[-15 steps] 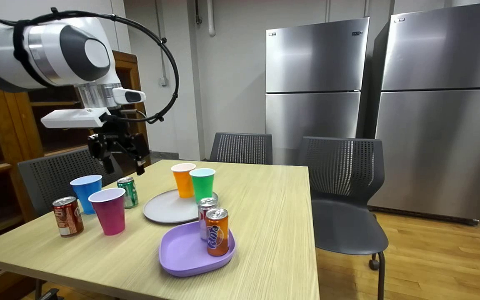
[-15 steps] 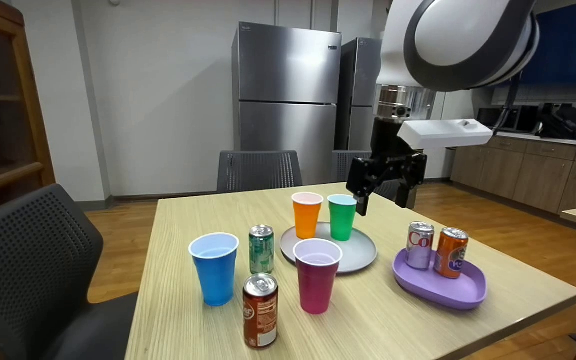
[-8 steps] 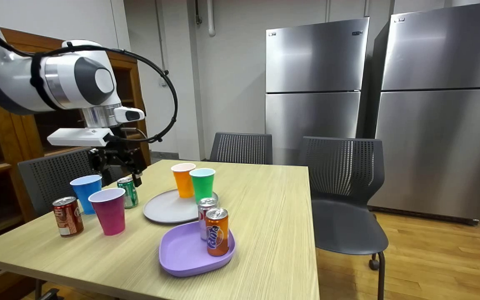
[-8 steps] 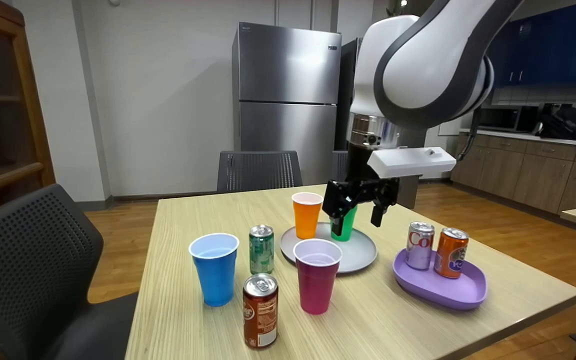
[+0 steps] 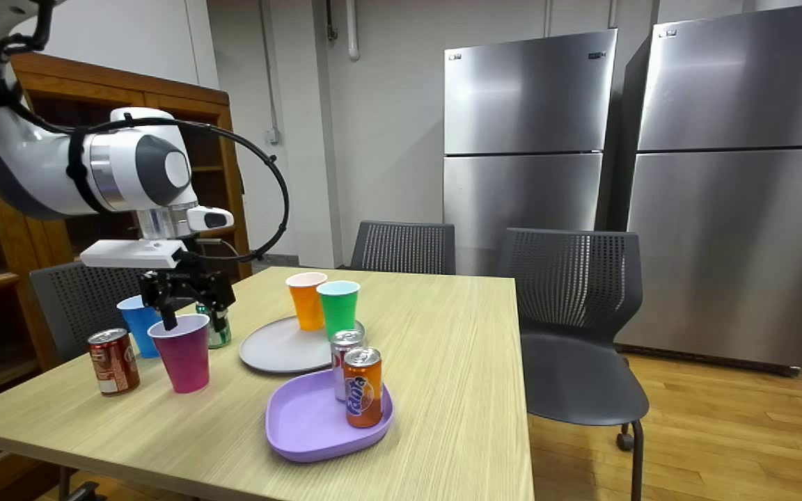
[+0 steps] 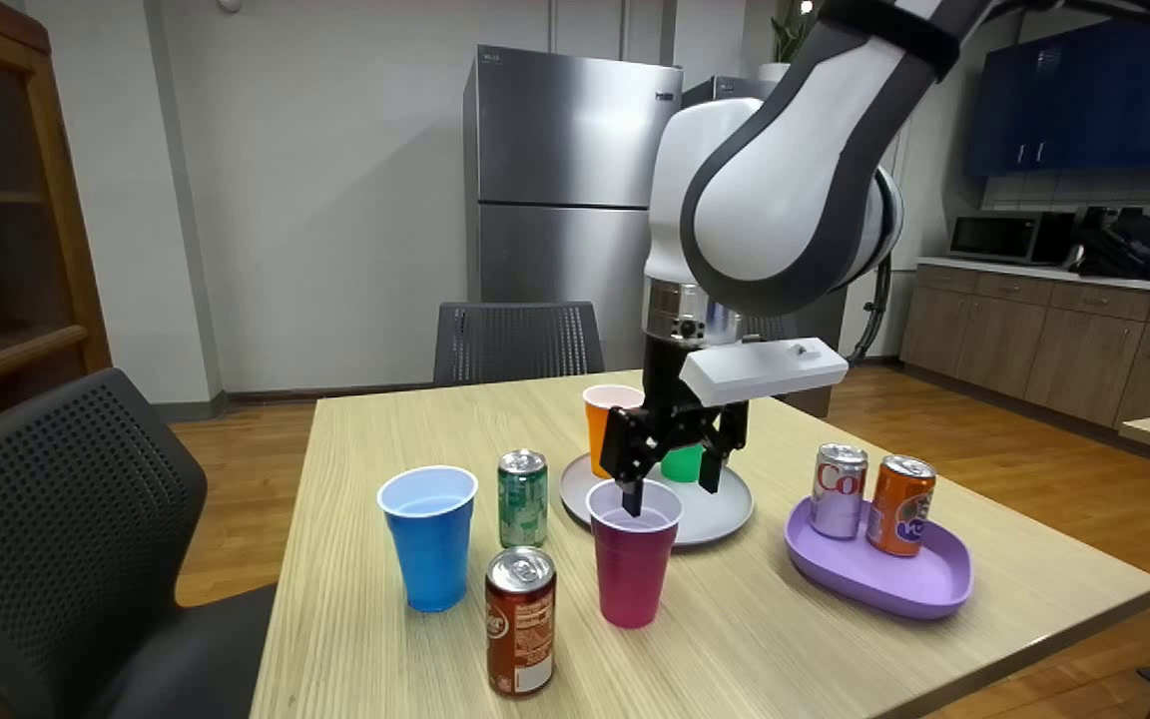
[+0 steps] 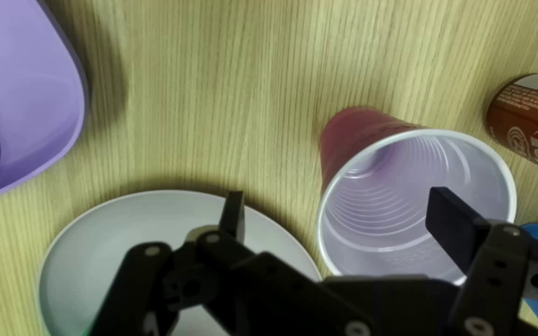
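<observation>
The tool has its two fingers spread wide apart. In an exterior view one fingertip overlaps the mouth of the magenta cup; whether it dips inside or hangs just above the rim cannot be told. The other fingertip shows to the right, against the grey plate. The magenta cup stands upright on the worktop, with the blue cup to its left, the green can between those two and slightly farther off, and the brown can near left. On the grey plate are the orange cup and, to its right, the green cup, both partly hidden by the tool. Farther right, the purple tray carries the silver can with the orange can just beside it. Dark chairs stand at the left and far sides of the worktop, a steel refrigerator beyond.
</observation>
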